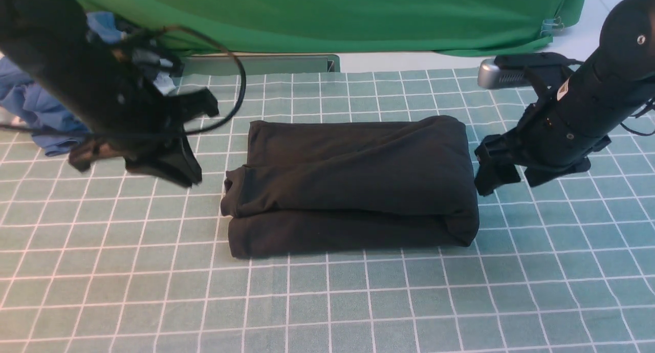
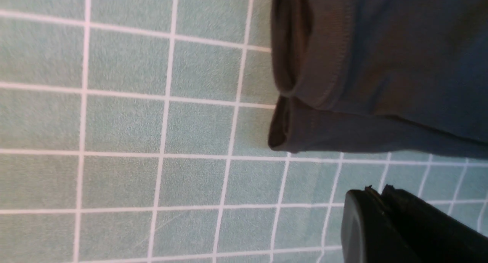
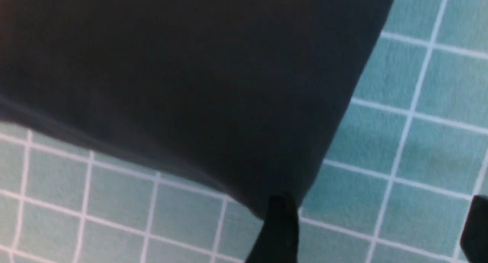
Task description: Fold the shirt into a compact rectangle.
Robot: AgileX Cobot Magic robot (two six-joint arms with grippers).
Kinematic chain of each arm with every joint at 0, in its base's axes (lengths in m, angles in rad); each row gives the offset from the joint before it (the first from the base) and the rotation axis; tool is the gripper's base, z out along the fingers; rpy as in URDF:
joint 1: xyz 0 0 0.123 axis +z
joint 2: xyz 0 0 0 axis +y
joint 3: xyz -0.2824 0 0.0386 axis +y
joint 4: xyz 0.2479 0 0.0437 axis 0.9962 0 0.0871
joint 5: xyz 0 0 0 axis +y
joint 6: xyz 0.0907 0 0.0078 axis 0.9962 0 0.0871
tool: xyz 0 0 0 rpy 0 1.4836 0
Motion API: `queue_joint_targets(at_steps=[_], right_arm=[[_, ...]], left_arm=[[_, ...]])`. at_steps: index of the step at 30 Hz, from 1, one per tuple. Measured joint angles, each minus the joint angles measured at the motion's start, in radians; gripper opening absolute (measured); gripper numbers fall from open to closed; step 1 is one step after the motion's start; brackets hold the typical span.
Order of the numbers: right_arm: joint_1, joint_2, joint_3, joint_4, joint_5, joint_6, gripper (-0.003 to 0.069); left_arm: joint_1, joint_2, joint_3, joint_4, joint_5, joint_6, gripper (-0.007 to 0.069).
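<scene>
- Left claw (image 1: pixel 169 166): pinched shut, empty, hanging over bare mat (image 1: pixel 327 302).
- Right claw (image 1: pixel 511 176): spread wide, nothing between the fingers, hanging low.
- Shirt (image 1: pixel 353 179): flat on the mat between the two claws, already a thick stacked rectangle. Rounded fold just beside the right claw's inner finger, contact impossible to tell. Loose layered ends near the left claw, apart from it.
- Probably soft, light and limp knit with no stiffness; layers likely to sag and slide apart if lifted by one edge.
- Best taken by pinching all layers together, at the fold beside the right claw or the hemmed ends facing the left claw; top layer alone would probably peel off.
- Seemingly near done; perhaps only the uneven ends to square up.
</scene>
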Motion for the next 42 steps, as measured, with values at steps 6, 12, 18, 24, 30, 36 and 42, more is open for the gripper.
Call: queue_joint_targets(at_steps=[6,12,18,24,30,36,42], right_arm=[[0.010,0.059,0.018,0.044,-0.051,0.009,0.0563],[0.033,0.188,0.027,0.094,-0.101,-0.011,0.0533],[0.039,0.215,0.020,0.148,-0.104,-0.021,0.0194],[0.039,0.215,0.018,0.150,-0.102,-0.024,0.0162],[0.039,0.215,0.018,0.150,-0.102,-0.025,0.0162],[0.039,0.215,0.018,0.150,-0.102,-0.025,0.0162],[0.039,0.215,0.016,0.143,-0.070,-0.030,0.0162]], left_arm=[[-0.036,0.000,0.184,-0.007,-0.173,-0.040,0.0180],[-0.038,0.000,0.334,-0.077,-0.433,-0.042,0.0396],[-0.038,0.003,0.355,-0.103,-0.508,-0.027,0.0442],[-0.054,0.055,0.355,-0.174,-0.525,0.026,0.0270],[-0.126,0.108,0.355,-0.183,-0.561,0.037,0.0108],[-0.156,0.115,0.355,-0.183,-0.570,0.037,0.0116],[-0.156,0.115,0.355,-0.147,-0.500,0.046,0.0068]])
